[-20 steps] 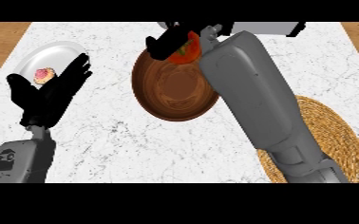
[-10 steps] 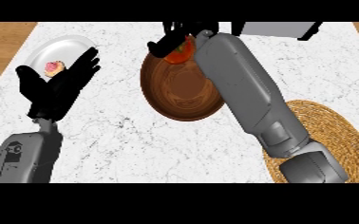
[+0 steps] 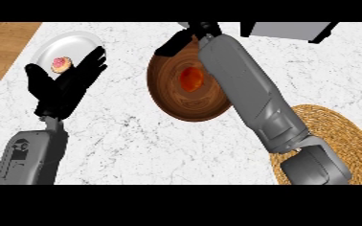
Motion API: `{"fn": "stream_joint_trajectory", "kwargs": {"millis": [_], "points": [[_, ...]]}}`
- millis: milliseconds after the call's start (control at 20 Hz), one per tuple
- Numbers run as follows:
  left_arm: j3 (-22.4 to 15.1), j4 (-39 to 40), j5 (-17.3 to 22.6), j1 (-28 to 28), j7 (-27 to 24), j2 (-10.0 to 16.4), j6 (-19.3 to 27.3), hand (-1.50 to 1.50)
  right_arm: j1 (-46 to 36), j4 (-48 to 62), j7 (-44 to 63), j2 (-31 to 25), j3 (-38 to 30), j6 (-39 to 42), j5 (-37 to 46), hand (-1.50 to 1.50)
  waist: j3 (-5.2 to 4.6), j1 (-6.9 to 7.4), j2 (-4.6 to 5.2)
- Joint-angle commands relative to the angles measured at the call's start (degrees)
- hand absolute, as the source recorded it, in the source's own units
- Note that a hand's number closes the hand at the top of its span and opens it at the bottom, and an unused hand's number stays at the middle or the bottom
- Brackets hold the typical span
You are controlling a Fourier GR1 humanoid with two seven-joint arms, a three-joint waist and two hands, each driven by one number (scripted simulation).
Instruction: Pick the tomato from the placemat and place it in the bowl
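The tomato [image 3: 191, 78] lies in the wooden bowl [image 3: 176, 107], clear of my released right hand [image 3: 175, 44] at its far rim. My left hand [image 3: 65, 85] rests open.

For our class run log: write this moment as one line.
tomato: in bowl | right hand: open, over bowl's far rim | left hand: open, resting by plate

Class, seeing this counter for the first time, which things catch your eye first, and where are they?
The red tomato lying in the brown bowl at the middle of the counter stands out first. The grey right arm crosses the bowl's right side, its black right hand at the far rim. At left, the open left hand rests before a white plate.
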Motion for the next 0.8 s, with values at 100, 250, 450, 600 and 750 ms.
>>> {"fn": "stream_joint_trajectory", "kwargs": {"millis": [100, 250, 450, 600, 750], "points": [[2.19, 2.59, 0.36, 1.25, -3.38, 1.66, -1.21, 0.00, -4.11, 4.66, -5.82, 0.00, -0.54, -7.25, -1.83, -1.50, -0.03, -1.86, -0.36], [1.77, -0.45, 0.63, 0.16, 0.52, 1.17, 0.13, 0.00, -4.40, 7.03, -7.54, 0.00, -1.15, -12.87, -1.90, -1.50, 0.02, -2.12, -0.56], [1.90, -0.39, -0.53, 4.42, -2.07, 0.53, 0.88, 0.00, -4.29, 7.29, -10.25, -4.32, -5.00, -13.64, -2.66, -1.50, 0.03, -4.09, -0.92], [3.16, -1.23, 0.47, 2.17, 0.90, 1.39, 1.45, 0.00, -4.11, 7.96, -10.90, -8.10, -5.31, -11.55, -2.13, -1.50, 0.05, -4.99, -1.21], [4.40, -1.50, 1.10, 7.15, -2.79, 1.89, -0.01, 0.00, 1.68, 2.54, -16.71, -11.49, -5.41, -5.98, -3.20, -1.50, 0.06, -6.18, -1.78]]}}
